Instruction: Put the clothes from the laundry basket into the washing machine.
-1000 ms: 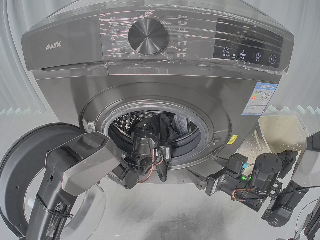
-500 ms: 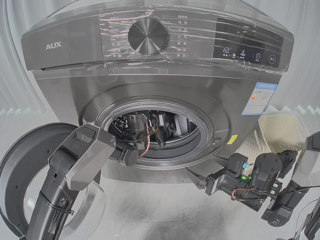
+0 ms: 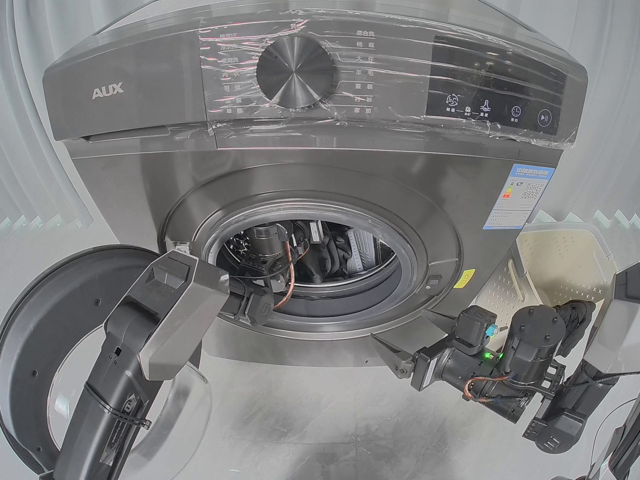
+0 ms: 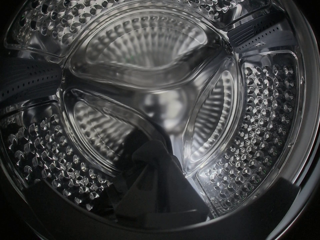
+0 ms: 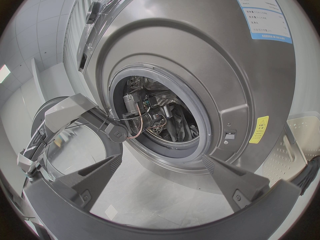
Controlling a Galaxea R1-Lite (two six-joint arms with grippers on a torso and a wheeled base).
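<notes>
Left hand (image 3: 317, 245) deeper; dark garment (image 3: 333, 261) vertical

A pale grey, glossy floor (image 3: 333, 428) carries everything. The washing machine (image 3: 167, 181), a silver front-loader, stands directly on it. Its round door (image 3: 33, 341) is swung wide open over the floor, on the washing machine's left as the head view shows it. A cream perforated laundry basket (image 3: 573, 261) stands on the floor just beside the washing machine's other side; whether the two touch cannot be told. In front of the washing machine a small pale square mark (image 5: 111, 212) lies flat on the floor
</notes>
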